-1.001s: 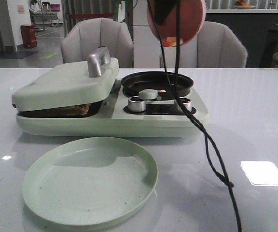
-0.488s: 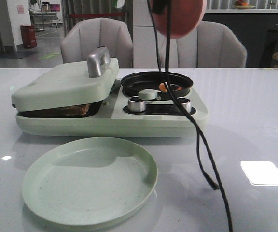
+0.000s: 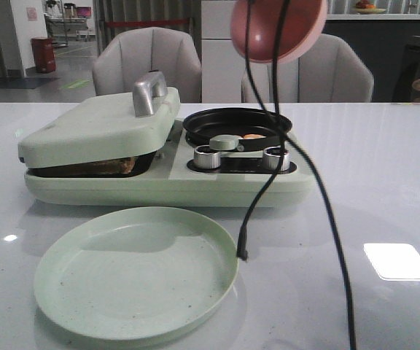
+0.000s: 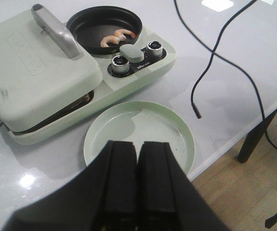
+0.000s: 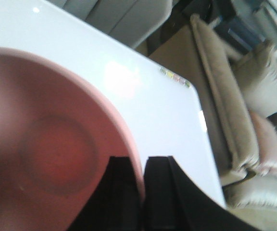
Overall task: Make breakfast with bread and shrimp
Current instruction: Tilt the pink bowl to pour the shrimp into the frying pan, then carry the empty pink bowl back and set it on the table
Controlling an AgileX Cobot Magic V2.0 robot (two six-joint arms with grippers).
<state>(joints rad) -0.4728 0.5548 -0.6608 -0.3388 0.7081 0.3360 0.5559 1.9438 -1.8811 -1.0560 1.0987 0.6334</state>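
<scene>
The right claw [image 5: 142,192] pinched the rim of a tilted pink bowl [image 3: 278,28] above the black pan [image 4: 104,29], where the shrimp [image 4: 115,36] lay. The left claw [image 4: 137,180] was pressed together over the green plate [image 4: 143,132]. Bread [image 3: 126,165] sat under the press lid [image 3: 97,127].

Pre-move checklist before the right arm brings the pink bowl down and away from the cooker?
1. Shrimp out of the bowl: ok, they lie in the black pan; none seen in the pink bowl.
2. Right gripper hold on the bowl: ok, fingers clamp its rim.
3. Bowl clear of the cooker: ok, it hangs tilted above the pan in the front view.
4. Loose black cable: not ok, it dangles in front of the cooker, its end near the green plate.
5. Sandwich lid: ok, down over the bread, whose edge just shows.
6. Left gripper: ok, shut and empty, above the near plate edge.
</scene>
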